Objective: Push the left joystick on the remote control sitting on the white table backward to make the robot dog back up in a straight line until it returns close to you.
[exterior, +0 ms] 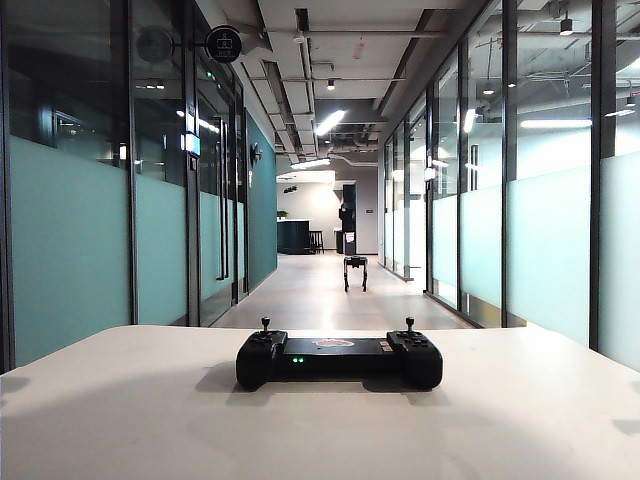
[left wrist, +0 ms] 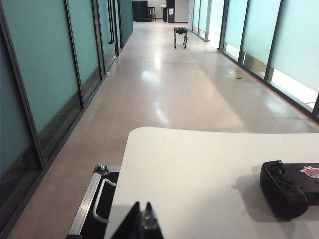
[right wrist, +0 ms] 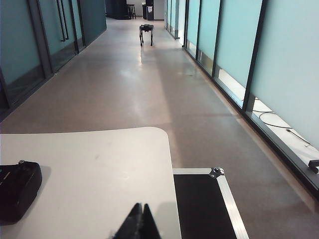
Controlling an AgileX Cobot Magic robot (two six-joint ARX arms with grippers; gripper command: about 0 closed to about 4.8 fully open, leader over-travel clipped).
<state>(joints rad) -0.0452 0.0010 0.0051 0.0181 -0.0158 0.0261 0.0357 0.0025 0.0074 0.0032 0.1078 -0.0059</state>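
The black remote control [exterior: 338,358] lies on the white table [exterior: 500,425], facing down the corridor. Its left joystick [exterior: 265,325] stands upright and untouched. Far down the corridor the robot dog [exterior: 355,270] stands on its four legs, also seen in the left wrist view as the robot dog [left wrist: 180,35]. My left gripper [left wrist: 142,206] hovers shut over the table, well to the near left of the remote control [left wrist: 289,186]. My right gripper [right wrist: 140,205] is shut and empty, to the near right of the remote control [right wrist: 17,189]. Neither gripper shows in the exterior view.
Black cases with aluminium edges sit beside the table on the left [left wrist: 92,199] and on the right [right wrist: 204,204]. Frosted glass walls [exterior: 80,240] line both sides of the corridor. A cable [right wrist: 279,124] lies on the floor by the right wall.
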